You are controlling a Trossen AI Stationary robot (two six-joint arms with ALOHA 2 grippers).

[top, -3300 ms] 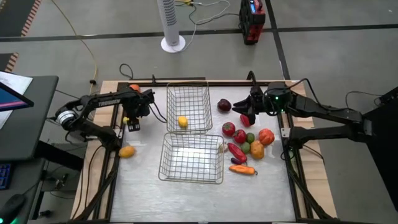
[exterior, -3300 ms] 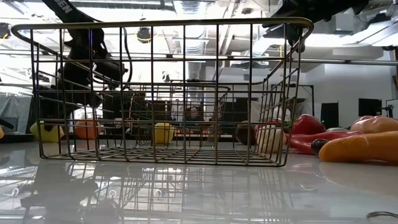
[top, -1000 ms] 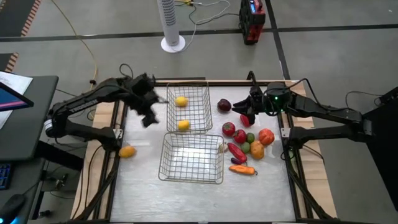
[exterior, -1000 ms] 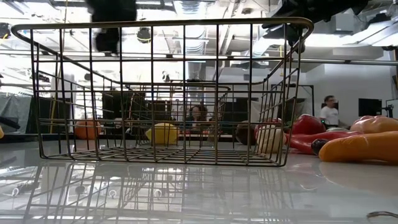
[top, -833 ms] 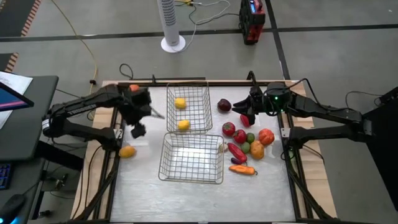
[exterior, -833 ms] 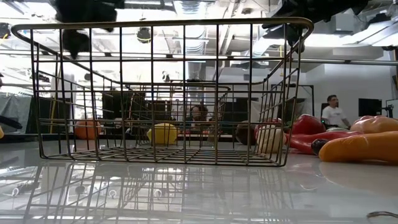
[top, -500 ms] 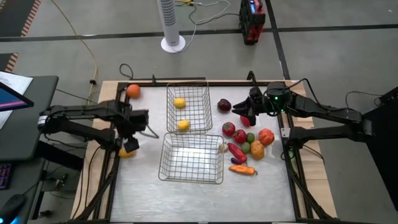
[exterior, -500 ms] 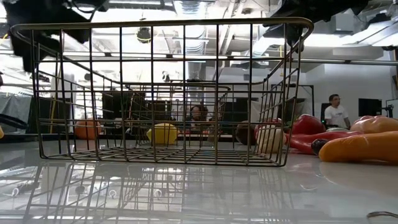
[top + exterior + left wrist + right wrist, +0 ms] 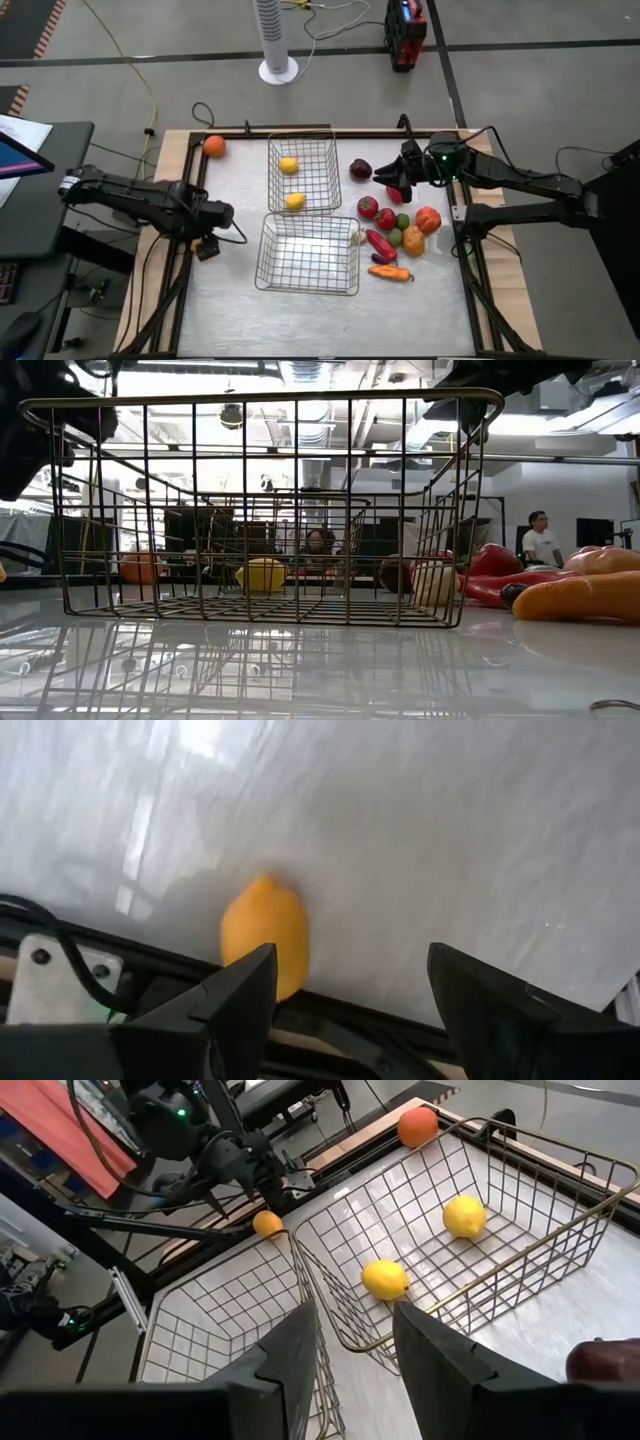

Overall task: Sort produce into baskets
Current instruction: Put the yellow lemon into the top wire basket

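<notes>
Silver-wire baskets number two, the far one (image 9: 303, 172) holding two lemons (image 9: 289, 166); both claws part-open.

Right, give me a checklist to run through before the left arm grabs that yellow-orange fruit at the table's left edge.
1. Left gripper open: ok, fingers apart.
2. Left gripper empty: ok, nothing between the fingers.
3. Yellow-orange fruit lined up: cannot tell, it sits toward one finger rather than between them.
4. Space around the fruit: not ok, it lies against the table's edge rail.
5. Far basket free to take it: ok, only two yellow fruits inside.
6. Right gripper out of the way: ok, over the produce on the right.
</notes>
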